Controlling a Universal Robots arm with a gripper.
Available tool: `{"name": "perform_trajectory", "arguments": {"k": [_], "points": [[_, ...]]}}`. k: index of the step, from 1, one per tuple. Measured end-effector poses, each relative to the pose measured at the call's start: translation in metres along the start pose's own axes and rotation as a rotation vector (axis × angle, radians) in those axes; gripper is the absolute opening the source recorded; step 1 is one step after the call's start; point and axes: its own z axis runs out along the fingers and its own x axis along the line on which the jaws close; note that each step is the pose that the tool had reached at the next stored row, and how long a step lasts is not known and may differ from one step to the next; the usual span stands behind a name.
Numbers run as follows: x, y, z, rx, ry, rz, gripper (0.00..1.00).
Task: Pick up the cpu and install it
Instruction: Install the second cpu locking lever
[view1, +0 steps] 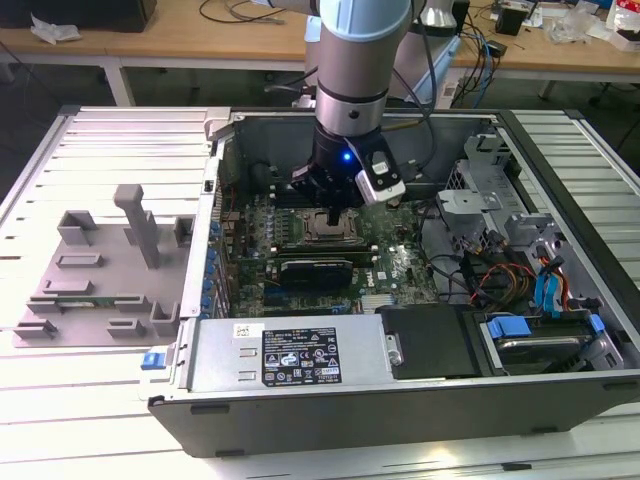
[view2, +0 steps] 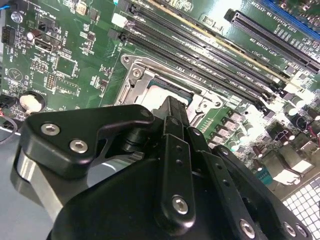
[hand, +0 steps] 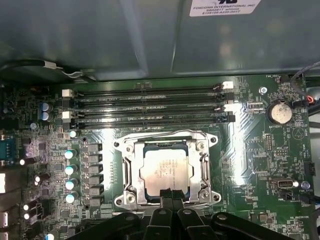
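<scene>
- Silver-grey metal top of the cpu (hand: 165, 169) lies flat inside the socket frame (hand: 131, 165) on the motherboard (hand: 250, 150); in the first wrist view it looks seated square in the recess, with the pale rim showing round the lid.
- Judgement: the chip is light, stiff and flat, smooth on top, so slippery under a pinch. The underside contacts and the socket bed are fragile. Hold belongs on two opposite edges, never on the faces, and it should be kept level.
- Tool (hand: 171, 196) hangs directly above the near edge of the cpu. The two black fingers (hand: 165, 199) stand close together, tips side by side at the chip's edge. I cannot tell if they touch the chip, but they pinch nothing; nothing shows between them.
- In the second wrist view the tool (view2: 172, 107) points down at the socket frame (view2: 135, 80), with part of the chip (view2: 170, 89) showing beyond the fingertips.
- Memory slots (hand: 150, 107) run just beside the socket; a coin cell (hand: 279, 112) sits well apart on the board.
- In the exterior view the arm (view1: 355, 70) reaches down into the open computer case (view1: 400, 380), which rests on the slatted table (view1: 100, 140). A grey moulded holder (view1: 100, 270) lies on the table at the exterior view's left, well apart from the tool (view1: 335, 210).
</scene>
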Motion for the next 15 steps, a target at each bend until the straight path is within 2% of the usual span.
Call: {"name": "perform_trajectory", "arguments": {"k": [5,7,9,12,13,15], "points": [[0.0002,0.0035,0.0002,0.0297,-0.0013,0.0,0.11],[0.0004,0.0082,0.0004,0.0564,-0.0028,0.0,0.11],[0.0006,0.0103,0.0005,0.0687,-0.0034,0.0,0.11],[0.0009,0.0173,0.0008,0.107,-0.0055,0.001,0.11],[0.001,0.0185,0.0009,0.1147,-0.0059,0.001,0.11],[0.001,0.0185,0.0009,0.1148,-0.006,0.0,0.11]]}}
